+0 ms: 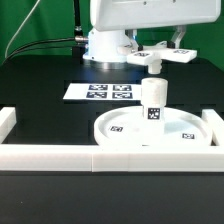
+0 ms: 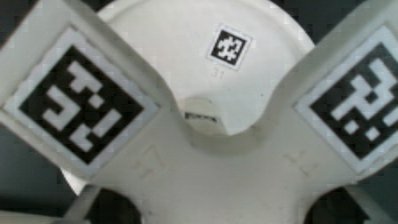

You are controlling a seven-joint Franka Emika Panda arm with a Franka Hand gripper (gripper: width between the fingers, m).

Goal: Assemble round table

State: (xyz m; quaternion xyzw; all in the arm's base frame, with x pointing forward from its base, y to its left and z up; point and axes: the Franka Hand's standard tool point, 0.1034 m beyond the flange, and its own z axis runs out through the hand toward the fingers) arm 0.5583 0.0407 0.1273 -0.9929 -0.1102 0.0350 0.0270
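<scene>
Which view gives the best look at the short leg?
The exterior view. The leg stands upright on the round top, seen whole with its tag facing the camera. In the wrist view the cross base fills most of the picture, and only part of the leg can be made out.

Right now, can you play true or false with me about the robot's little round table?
1. The leg stands upright on the round top. True.
2. The cross base lies flat on the black table. False: it hangs in the air under the arm, above the leg.
3. The marker board lies flat on the black table, apart from the round top. True.
4. The round top sits on the marker board. False: it rests on the black table, next to the white rail.
</scene>
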